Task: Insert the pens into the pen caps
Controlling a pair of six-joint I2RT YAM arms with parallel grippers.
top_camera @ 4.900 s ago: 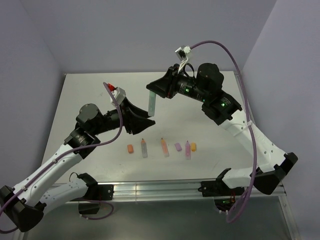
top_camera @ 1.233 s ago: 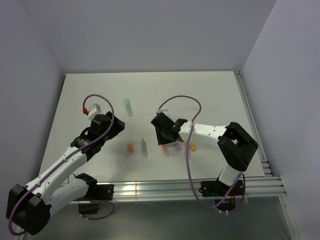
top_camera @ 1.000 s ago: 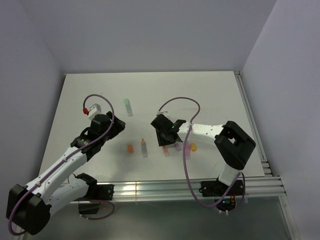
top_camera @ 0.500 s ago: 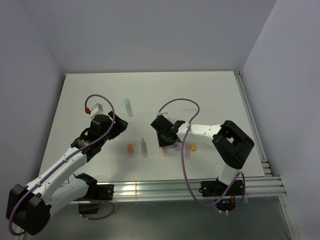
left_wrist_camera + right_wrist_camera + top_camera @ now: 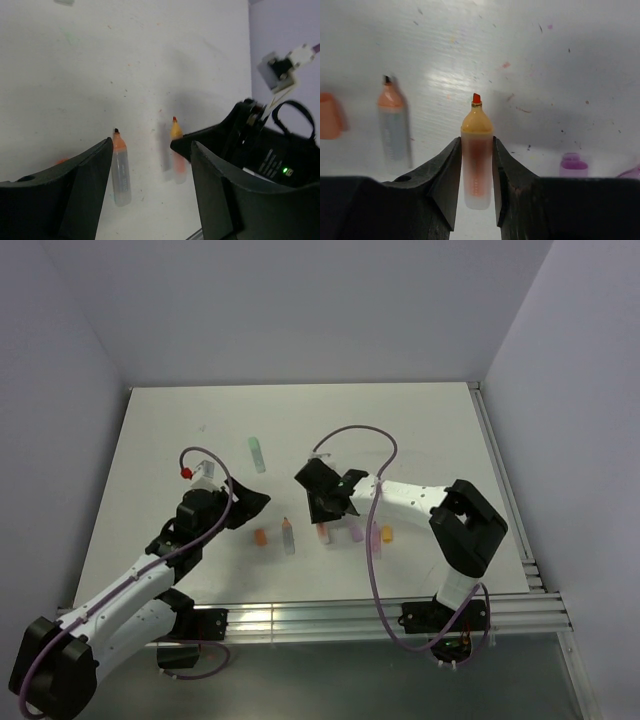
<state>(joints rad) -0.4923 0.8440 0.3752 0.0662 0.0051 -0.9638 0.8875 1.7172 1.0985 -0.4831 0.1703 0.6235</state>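
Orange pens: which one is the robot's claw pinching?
The yellowish-orange pen with the red tip, squeezed in the right gripper. The other orange pen, dark-tipped, lies free beside it.

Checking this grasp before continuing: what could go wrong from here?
1. The right end effector pinches the orange-ended translucent marker on its smooth barrel; it may pivot when pushed into the small orange cap.
2. The open left end effector hovers close to the right arm; they could collide.
3. The second orange-tipped marker lies nearby and could get knocked.

White table (image 5: 400,430); orange-tipped pen (image 5: 476,150); purple cap (image 5: 571,165).
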